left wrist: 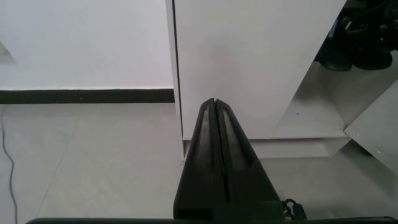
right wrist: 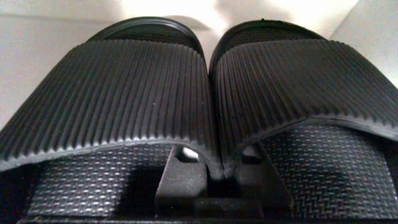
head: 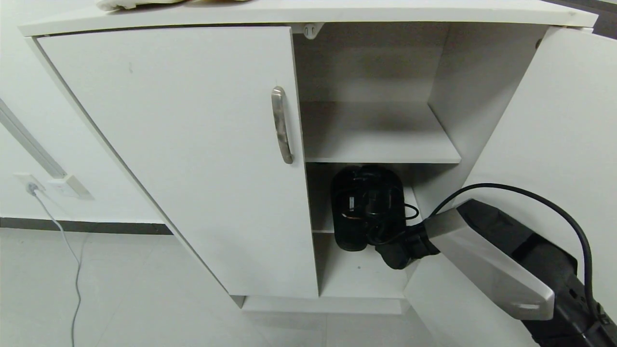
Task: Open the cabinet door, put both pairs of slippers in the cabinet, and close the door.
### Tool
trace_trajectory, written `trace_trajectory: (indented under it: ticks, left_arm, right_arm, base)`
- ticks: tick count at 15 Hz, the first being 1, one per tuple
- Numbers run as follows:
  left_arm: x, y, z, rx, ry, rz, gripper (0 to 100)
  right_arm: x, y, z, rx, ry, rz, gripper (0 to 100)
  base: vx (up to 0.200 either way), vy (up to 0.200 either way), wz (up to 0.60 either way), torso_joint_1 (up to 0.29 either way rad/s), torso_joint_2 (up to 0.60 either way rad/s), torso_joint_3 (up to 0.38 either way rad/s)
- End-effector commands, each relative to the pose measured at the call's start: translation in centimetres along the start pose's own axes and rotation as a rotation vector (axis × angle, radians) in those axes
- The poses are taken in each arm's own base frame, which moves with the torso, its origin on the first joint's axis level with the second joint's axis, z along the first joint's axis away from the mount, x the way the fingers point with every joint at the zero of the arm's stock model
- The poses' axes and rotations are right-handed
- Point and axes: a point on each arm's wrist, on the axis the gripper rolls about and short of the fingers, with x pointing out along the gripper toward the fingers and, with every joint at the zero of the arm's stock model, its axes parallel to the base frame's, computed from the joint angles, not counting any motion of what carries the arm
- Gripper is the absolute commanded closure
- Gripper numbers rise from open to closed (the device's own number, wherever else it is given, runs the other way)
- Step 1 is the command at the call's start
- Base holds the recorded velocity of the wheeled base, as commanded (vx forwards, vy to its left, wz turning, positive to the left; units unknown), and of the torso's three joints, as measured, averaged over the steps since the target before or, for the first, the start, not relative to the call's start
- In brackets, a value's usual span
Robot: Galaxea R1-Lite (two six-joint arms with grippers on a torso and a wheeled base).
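The cabinet door [head: 554, 144] stands open; right gripper [right wrist: 214, 168] clamps black slippers [head: 366, 207] mid-frame inside (unreleased); left gripper [left wrist: 214, 118] pressed together; second pair and closing remain.

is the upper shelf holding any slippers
No, the upper shelf is bare; the black slippers are below it, in the lower compartment.

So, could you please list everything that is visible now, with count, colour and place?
cabinet: one, white, against the wall.
left door: one, white, shut, with a silver handle.
right door: one, white, swung open.
black slippers: one pair, held inside the cabinet's lower part.
pale item: one, on the cabinet top.
wall socket: one, white, low on the wall, left.
right gripper: black, shut on the black slippers.
left gripper: black, shut, low before the left door.
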Motion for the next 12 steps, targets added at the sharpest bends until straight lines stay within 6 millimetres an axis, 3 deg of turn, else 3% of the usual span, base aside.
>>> trace_trajectory:
  ticks: [1, 10, 11, 12]
  left_arm:
    - [0.0, 0.0, 0.0, 0.000, 0.001, 0.000, 100]
    - [0.0, 0.0, 0.0, 0.000, 0.001, 0.000, 100]
    - [0.0, 0.0, 0.0, 0.000, 0.001, 0.000, 100]
    - [0.0, 0.0, 0.0, 0.000, 0.001, 0.000, 100]
  right_arm:
    - [1.2, -0.1, 0.2, 0.009, -0.012, -0.013, 100]
    - [2.4, -0.4, -1.0, -0.003, 0.006, -0.030, 100]
    - [2.4, -0.4, -1.1, -0.003, 0.006, -0.030, 0]
    - [2.5, -0.4, -1.2, -0.004, 0.007, -0.030, 0]
  base:
    - [0.000, 0.000, 0.00, 0.000, 0.00, 0.000]
    - [0.000, 0.000, 0.00, 0.000, 0.00, 0.000]
    - [0.000, 0.000, 0.00, 0.000, 0.00, 0.000]
    - [0.000, 0.000, 0.00, 0.000, 0.00, 0.000]
